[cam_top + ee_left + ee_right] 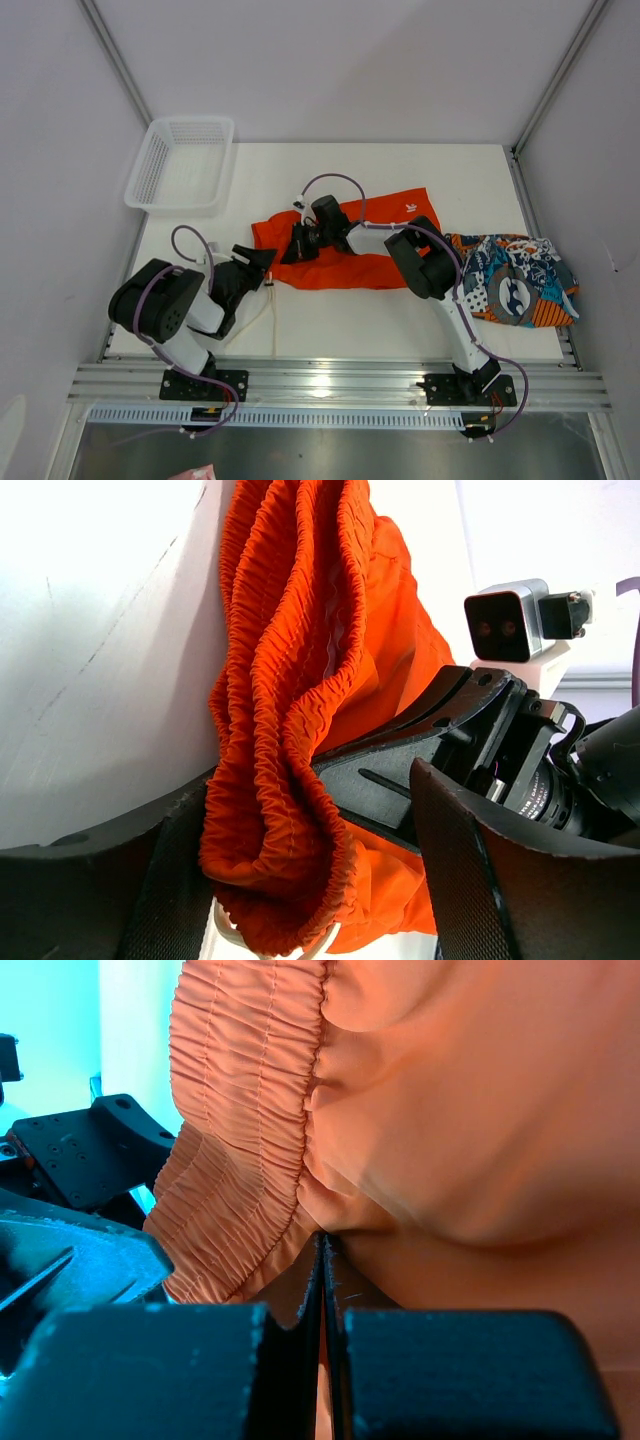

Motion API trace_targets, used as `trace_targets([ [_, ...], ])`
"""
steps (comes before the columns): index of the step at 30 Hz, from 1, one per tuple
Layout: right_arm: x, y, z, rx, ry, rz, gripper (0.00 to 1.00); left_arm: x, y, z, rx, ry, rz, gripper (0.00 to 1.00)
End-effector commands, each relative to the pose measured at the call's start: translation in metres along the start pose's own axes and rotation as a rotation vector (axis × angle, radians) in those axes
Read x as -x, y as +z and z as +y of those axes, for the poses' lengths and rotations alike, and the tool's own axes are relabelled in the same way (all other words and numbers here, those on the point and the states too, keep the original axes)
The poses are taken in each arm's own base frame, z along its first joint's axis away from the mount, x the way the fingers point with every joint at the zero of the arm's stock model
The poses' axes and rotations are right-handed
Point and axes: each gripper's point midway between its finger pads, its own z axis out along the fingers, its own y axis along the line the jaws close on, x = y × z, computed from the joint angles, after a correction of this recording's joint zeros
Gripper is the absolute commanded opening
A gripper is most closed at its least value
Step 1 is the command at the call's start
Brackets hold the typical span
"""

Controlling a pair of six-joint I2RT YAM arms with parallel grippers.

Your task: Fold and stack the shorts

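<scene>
Orange shorts point(335, 250) lie mid-frame in the top view, folded in half lengthwise into a long strip running left-right, fairly flat. Printed shorts point(515, 280) sit crumpled at the right, apart from the orange pair, w/ the right arm's elbow between them.

Progress, as I judge it: early. Orange pair is folded in half lengthwise, but nothing is stacked. Orange pair is the one in hand; printed pair looks untouched. Left to do: finish folding orange, fold printed, put one on the other.

Left gripper point(262, 265) is at the strip's left end. In its wrist view the jaws stand wide w/ the gathered waistband point(280, 730) hanging between them. Cloth is close to the left-of-frame finger and the other finger is clear of it, so no grip yet. Right gripper point(298, 242) is just beside it on the same end, jaws fully together. Its wrist view shows cloth creases meeting at the tips, so prob. a thin pinch of orange fabric.

Room: bare table point(330, 330) below the orange strip and a band above it, good for spreading. Printed pair is near the table's right edge, little margin there. White mesh basket point(150, 160) fills the upper-left corner, well apart. Tightest spot is the two grippers, v. close together at the waistband.
</scene>
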Motion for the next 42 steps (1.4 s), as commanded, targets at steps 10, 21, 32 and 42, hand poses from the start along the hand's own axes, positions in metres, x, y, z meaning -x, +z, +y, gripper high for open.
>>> trace_targets([
  [10, -0.052, 0.010, -0.038, -0.112, 0.050, 0.134, 0.00, 0.005, 0.010, 0.017, 0.061, 0.121, 0.001, 0.65],
  [21, -0.057, 0.008, -0.036, -0.123, 0.050, 0.153, 0.00, 0.009, 0.020, 0.015, 0.029, 0.154, -0.020, 0.49],
  [32, -0.028, -0.014, -0.014, -0.089, -0.001, 0.042, 0.23, 0.011, 0.028, 0.016, 0.090, 0.213, 0.015, 0.00],
  [42, 0.038, -0.138, 0.012, -0.225, -0.056, -0.301, 0.50, 0.023, 0.018, 0.001, 0.134, 0.283, 0.036, 0.00],
])
